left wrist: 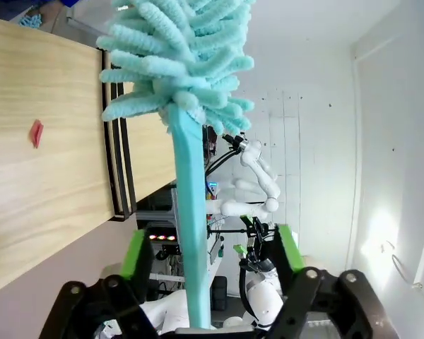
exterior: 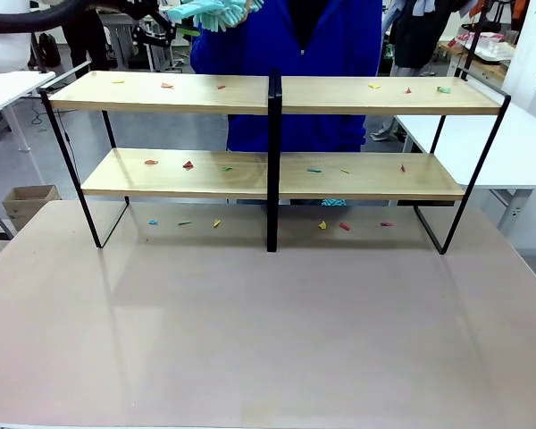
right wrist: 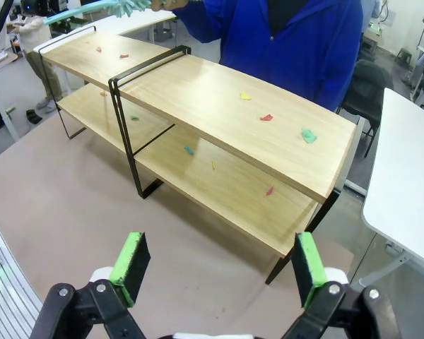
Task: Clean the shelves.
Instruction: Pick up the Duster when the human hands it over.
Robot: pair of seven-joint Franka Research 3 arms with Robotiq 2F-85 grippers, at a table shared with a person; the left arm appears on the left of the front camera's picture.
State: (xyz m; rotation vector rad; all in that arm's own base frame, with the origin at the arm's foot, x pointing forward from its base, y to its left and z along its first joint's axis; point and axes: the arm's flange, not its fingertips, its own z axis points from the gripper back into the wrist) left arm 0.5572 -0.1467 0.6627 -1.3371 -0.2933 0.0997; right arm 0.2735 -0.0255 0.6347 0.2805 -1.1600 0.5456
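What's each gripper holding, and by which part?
Nothing clamped. The teal duster's handle runs between the left gripper's open fingers, gaps both sides; right gripper open, empty. What supports the duster is a person's hand at its head.

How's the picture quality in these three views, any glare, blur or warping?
Front view: even light, faint reflection of the shelves on the glossy table. Left wrist view: duster sharp, white wall washed out with a bright patch. Right wrist view: sharp, evenly lit, no glare.
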